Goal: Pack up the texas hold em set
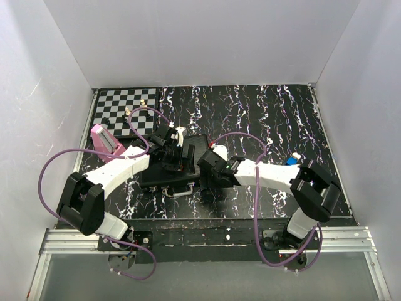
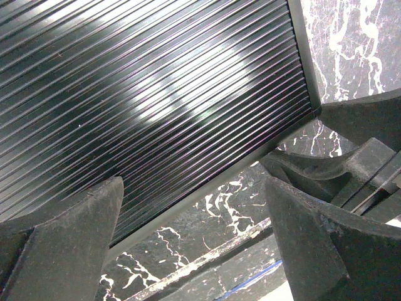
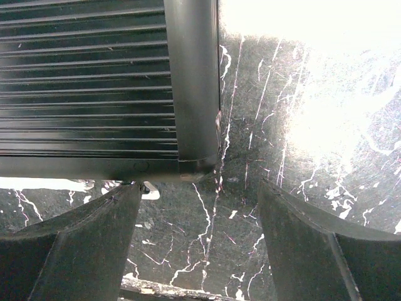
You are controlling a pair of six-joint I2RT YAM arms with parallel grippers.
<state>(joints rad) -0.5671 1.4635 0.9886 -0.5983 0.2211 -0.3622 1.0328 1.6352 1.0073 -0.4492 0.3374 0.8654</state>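
The texas hold em set shows as a shut black ribbed briefcase [image 1: 195, 146] lying flat in the middle of the marbled table. My left gripper [image 1: 171, 157] hovers over its lid, jaws wide with nothing between them. In the left wrist view the ribbed lid [image 2: 156, 94] fills the upper left, and its edge runs diagonally between the left gripper [image 2: 194, 188] fingers. My right gripper [image 1: 206, 170] stands open just off the case's front right corner. The right wrist view has that corner [image 3: 194, 144] above the right gripper [image 3: 199, 188], with bare table between the fingers. Chips and cards are hidden.
A black-and-white chessboard [image 1: 119, 108] with a few small pieces [image 1: 143, 102] lies at the back left. A pink object [image 1: 105, 141] sits left of the case. A small blue cube [image 1: 292, 160] rests by the right arm. White walls close in three sides.
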